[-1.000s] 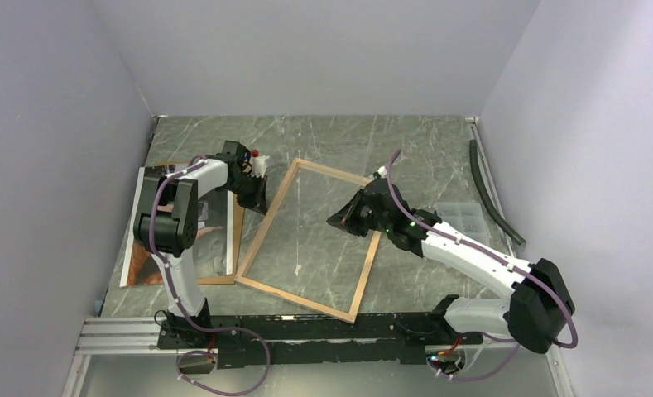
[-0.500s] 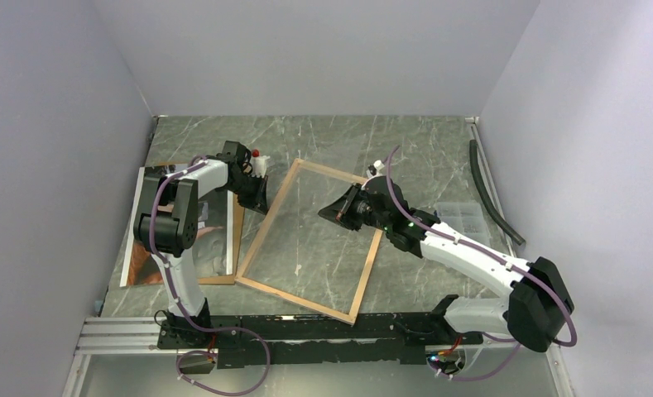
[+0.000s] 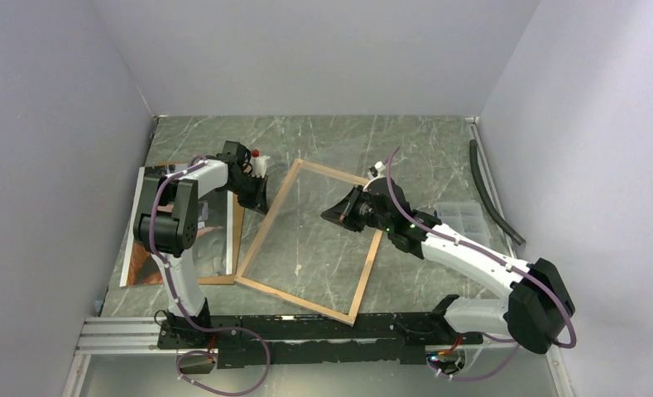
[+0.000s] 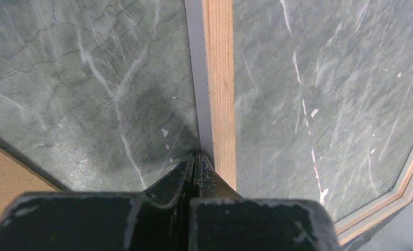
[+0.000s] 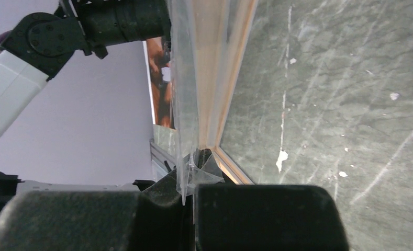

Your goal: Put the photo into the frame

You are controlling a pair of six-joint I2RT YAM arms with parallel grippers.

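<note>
Nearest us, the frame (image 3: 298,301) lies wood side up on the marble table (image 3: 422,149), skewed so its near rail runs at a slant. Just left of it we have the photo (image 3: 145,263), flat on the brown backing board (image 3: 235,231) and outside the frame, so the main job isn't done. Further in, the right gripper (image 3: 345,212) is clamped on the clear sheet (image 5: 186,78), holding it raised and tilted over the frame's opening. Further again, the left gripper (image 3: 258,195) has its 2 fingers pressed together with nothing visible between them, tips touching the outer edge of the frame's left rail. Here's what worries us: that sheet is thin and slick, pinched at 1 spot, so it could bow, twist or slip free as it tips down. Its lower edge could catch the rail and shove the frame. And the left tips only brace the frame, so they could skid off, letting it ride onto the board and photo.
</note>
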